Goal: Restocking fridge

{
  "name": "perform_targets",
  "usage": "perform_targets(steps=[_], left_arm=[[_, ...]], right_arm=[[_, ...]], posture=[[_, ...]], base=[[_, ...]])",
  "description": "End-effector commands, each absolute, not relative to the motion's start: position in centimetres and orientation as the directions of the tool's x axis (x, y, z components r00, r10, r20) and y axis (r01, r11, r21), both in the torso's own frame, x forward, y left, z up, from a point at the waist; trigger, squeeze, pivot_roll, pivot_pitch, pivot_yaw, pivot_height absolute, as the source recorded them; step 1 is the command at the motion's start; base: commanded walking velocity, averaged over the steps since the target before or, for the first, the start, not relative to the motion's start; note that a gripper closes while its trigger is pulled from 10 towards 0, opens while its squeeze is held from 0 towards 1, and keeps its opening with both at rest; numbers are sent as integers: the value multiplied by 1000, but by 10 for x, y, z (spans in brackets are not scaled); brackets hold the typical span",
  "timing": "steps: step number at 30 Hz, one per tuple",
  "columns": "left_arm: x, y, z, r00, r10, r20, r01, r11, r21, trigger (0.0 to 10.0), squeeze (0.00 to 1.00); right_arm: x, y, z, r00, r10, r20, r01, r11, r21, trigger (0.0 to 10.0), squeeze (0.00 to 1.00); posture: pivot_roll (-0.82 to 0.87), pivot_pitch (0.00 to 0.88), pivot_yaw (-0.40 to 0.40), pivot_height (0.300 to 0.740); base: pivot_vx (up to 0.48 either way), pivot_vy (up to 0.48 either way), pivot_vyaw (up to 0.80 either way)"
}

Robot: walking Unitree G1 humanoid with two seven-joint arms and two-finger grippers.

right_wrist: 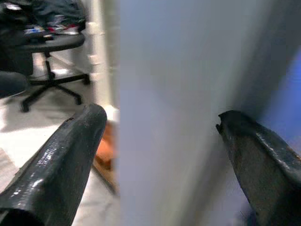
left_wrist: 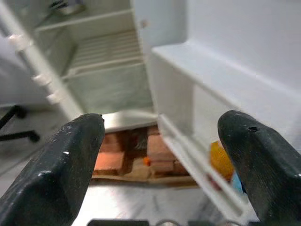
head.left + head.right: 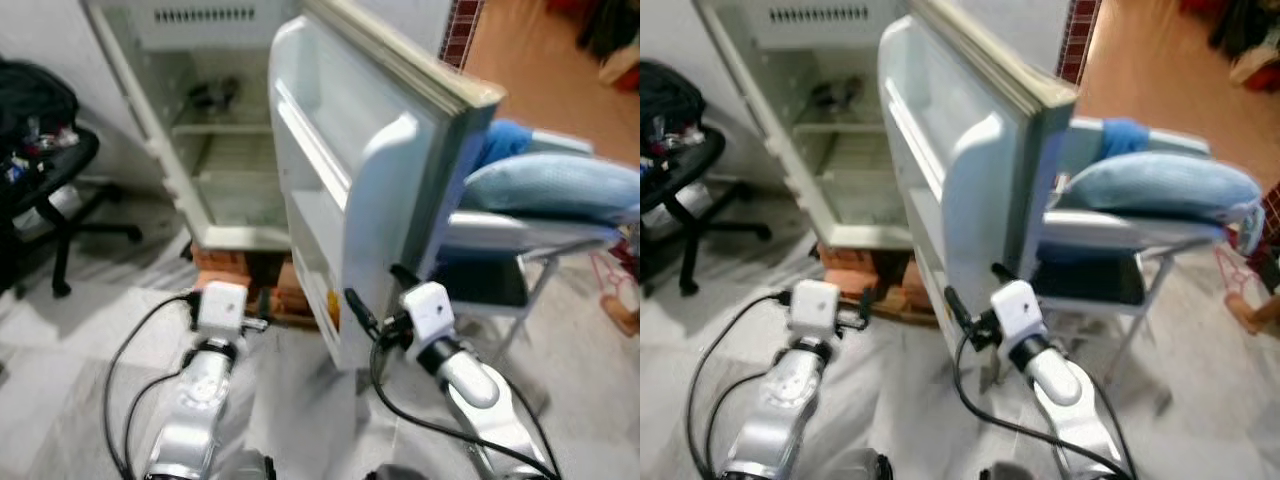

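- wide open fridge (image 3: 225,150), shelves bare toward the front edge
- blocked on the right by swung-out door (image 3: 360,180), chair (image 3: 520,250) close behind it

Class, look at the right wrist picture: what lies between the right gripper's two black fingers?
The outer edge of the open fridge door lies between the fingers of the right gripper, which stand spread apart on either side of it. The head views show the same at the door's lower edge.

Blurred orange item (image 2: 220,160) in the fridge door (image 3: 340,190) lower shelf, half hidden by its rail; unidentifiable
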State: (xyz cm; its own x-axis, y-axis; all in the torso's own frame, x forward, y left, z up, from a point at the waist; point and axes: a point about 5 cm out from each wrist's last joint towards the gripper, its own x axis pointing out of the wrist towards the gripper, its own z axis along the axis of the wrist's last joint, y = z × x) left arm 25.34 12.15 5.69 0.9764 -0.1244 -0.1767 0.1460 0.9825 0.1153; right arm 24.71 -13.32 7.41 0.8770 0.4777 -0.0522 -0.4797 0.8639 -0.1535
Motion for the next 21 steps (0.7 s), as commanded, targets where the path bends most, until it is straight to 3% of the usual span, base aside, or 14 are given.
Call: perform_targets(steps=[1, 4, 6, 9, 16, 19, 21], left_arm=[[253, 134, 56, 978, -99, -184, 126, 982, 143, 10000, 0], [253, 133, 56, 977, -99, -186, 127, 982, 142, 10000, 0], [254, 133, 56, 979, -98, -179, 123, 984, 131, 10000, 0], [254, 134, 54, 975, -82, -205, 110, 985, 130, 10000, 0], [237, 118, 32, 894, -171, -413, 196, 981, 17, 10000, 0], [232, 108, 24, 839, -249, -485, 289, 957, 9, 10000, 0], [233, 109, 22, 826, -251, -505, 294, 956, 5, 10000, 0]], right_arm=[[245, -122, 74, 846, 530, -59, -533, 836, -133, 10000, 0], [240, -119, 69, 803, 588, -99, -595, 797, -104, 10000, 0], [231, -117, 58, 714, 677, -181, -697, 712, -87, 10000, 0], [230, -124, 49, 676, 685, -271, -730, 674, -117, 10000, 0], [261, -142, 56, 823, 510, -252, -564, 788, -247, 10000, 0], [287, -143, 90, 914, 402, -58, -404, 885, -229, 10000, 0], [294, -142, 105, 921, 389, 9, -378, 901, -215, 10000, 0]], posture=[[10, 68, 51, 740], [10, 66, 48, 740], [9, 65, 48, 740], [14, 59, 43, 740], [21, 53, 43, 740], [27, 42, 41, 740], [27, 41, 41, 740]], base=[[0, -326, 0], [0, -109, 0], [0, 0, 0], [0, 0, 0], [0, 0, 0], [0, 0, 0], [0, 0, 0]])
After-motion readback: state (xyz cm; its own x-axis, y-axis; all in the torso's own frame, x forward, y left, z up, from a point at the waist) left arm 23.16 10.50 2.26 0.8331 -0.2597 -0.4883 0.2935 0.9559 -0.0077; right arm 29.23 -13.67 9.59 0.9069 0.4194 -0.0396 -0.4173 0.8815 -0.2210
